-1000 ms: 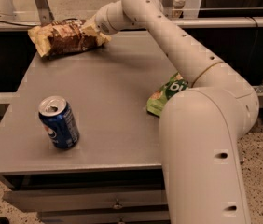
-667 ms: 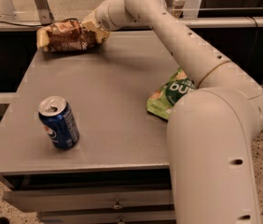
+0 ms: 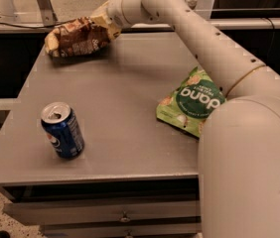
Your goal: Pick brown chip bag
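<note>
One hand (image 3: 106, 20) grips the bag (image 3: 78, 36) by its pale right end, at the far-left corner of the worktop (image 3: 130, 108). Light, soft, crinkly — probably slippery film, so that flat sealed end seems the surest hold.

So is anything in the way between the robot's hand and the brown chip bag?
Nothing visible. The gripper is right up against the brown chip bag; the blue can and green pouch sit nearer the front.
</note>
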